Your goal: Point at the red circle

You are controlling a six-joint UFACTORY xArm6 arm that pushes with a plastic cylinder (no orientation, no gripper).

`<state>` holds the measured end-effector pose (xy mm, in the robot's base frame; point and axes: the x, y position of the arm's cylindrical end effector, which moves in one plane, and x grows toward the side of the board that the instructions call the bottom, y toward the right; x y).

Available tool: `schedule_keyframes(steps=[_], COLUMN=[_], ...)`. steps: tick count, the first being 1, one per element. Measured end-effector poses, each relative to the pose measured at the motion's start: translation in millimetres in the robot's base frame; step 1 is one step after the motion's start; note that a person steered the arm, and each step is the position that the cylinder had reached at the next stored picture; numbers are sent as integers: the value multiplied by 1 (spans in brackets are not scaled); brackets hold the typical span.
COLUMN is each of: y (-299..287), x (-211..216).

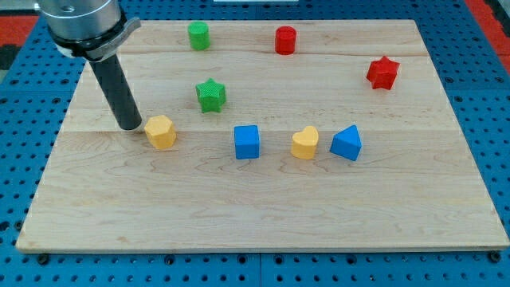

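The red circle [285, 40], a short red cylinder, stands near the view's top, a little right of centre. My tip [130, 126] rests on the board at the view's left, just left of the yellow hexagon block [161, 131] and close to touching it. The red circle is far from my tip, up and to the right. A red star [382, 72] sits at the view's right.
A green cylinder [198, 35] and a green star [211, 95] lie between my tip and the red circle. A blue cube [247, 142], a yellow heart [304, 143] and a blue triangle [347, 143] line up mid-board. The wooden board [255, 215] sits on blue pegboard.
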<state>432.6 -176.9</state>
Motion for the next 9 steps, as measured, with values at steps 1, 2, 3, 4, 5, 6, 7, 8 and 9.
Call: schedule_keyframes(steps=[1,2,3,4,5,6,7,8,9], y=[22,35,35,34,16,0,9,33,47], x=[1,7,19,36,2,-32,-35,-41,-54])
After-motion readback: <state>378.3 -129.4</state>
